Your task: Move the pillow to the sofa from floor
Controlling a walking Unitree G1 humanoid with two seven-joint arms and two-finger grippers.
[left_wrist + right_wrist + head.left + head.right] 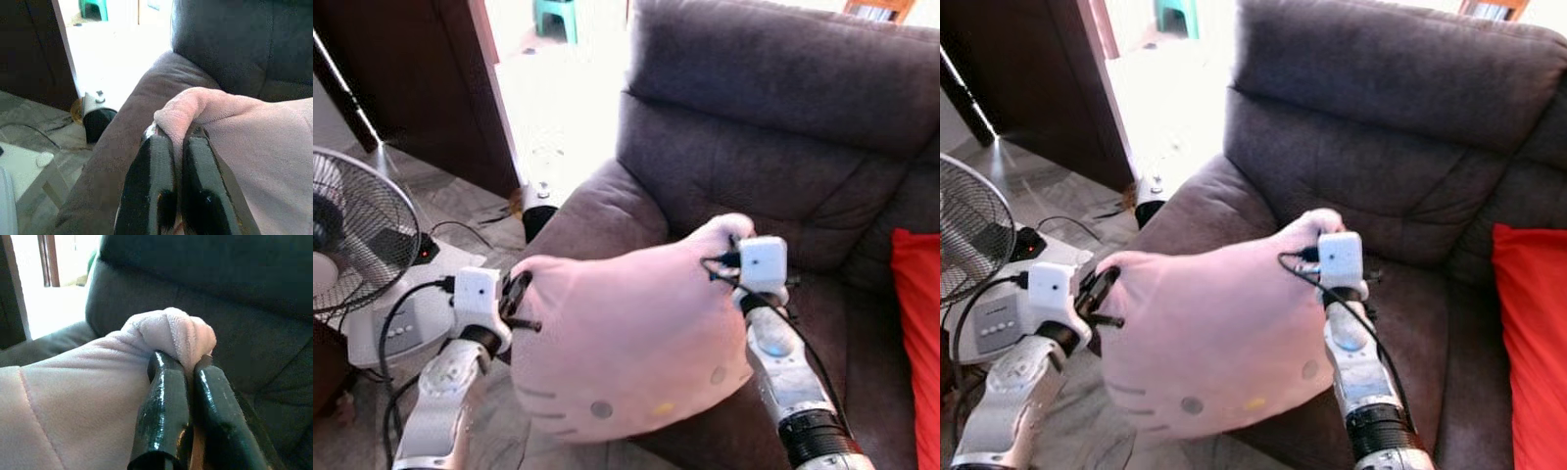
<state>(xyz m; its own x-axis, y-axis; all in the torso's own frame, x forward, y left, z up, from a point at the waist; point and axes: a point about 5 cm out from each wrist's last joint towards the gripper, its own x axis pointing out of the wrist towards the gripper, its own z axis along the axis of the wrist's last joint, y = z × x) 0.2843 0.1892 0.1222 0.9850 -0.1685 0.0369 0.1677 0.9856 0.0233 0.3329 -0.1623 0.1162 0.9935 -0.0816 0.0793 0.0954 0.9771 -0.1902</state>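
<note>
Bright daylight is pouring through a doorway at twelve o'clock, washing out the floor there, and a dark grey sofa (783,127) is filling the right side of the room. Its seat is largely hiding behind the pink pillow (626,343), which is hanging in the air over the sofa's front edge and armrest. The left gripper (177,147) is pinching the pillow's corner at nine o'clock; the right gripper (188,369) is squeezing a bunched corner at two o'clock. A red cushion (915,333) is cut off at three o'clock. A fan (347,235) is standing at nine o'clock, partly cropped.
</note>
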